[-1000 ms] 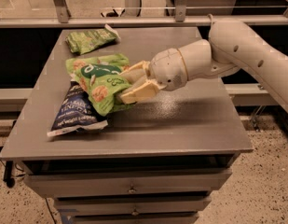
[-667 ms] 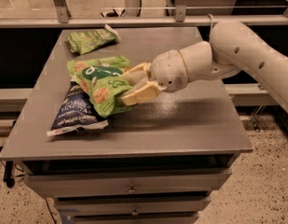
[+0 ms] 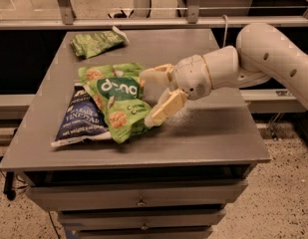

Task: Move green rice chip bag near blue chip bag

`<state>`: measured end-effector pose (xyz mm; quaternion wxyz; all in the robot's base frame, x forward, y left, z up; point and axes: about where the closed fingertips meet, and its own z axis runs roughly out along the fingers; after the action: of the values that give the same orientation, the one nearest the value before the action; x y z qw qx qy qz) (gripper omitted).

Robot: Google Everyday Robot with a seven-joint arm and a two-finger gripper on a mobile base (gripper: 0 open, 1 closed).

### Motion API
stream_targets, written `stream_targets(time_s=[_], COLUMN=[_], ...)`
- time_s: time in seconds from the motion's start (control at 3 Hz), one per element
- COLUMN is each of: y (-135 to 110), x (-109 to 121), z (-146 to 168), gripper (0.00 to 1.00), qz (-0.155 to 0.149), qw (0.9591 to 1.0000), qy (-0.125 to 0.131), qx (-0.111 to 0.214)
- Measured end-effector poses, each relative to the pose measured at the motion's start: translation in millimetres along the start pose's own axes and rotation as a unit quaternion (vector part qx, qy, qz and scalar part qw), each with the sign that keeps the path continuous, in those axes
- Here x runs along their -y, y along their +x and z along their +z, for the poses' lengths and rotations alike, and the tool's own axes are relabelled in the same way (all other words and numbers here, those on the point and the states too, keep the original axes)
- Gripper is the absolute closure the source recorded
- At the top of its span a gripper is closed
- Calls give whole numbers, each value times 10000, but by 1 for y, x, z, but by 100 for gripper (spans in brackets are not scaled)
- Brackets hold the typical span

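Camera view: a grey table (image 3: 218, 138) is reached over by a white arm (image 3: 273, 54). On its left half, the green rice chip bag (image 3: 118, 101) is laid overlapping the blue chip bag (image 3: 81, 116). The gripper (image 3: 146, 98) is held at the green bag's right edge, fingers spread.
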<state>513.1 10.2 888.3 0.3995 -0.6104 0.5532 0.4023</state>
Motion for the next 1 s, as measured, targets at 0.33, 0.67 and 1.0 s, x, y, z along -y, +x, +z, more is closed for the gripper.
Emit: stream_targets(time_s=[0.33,0.67,1.0], y=[9,23,46], x=[3,6,19], z=[-8,-17,-48], gripper=[0,0,0], qz=[74,168,139], qw=[9998,9987,9956], qy=[165,356,692], qx=[-112,-308,-625])
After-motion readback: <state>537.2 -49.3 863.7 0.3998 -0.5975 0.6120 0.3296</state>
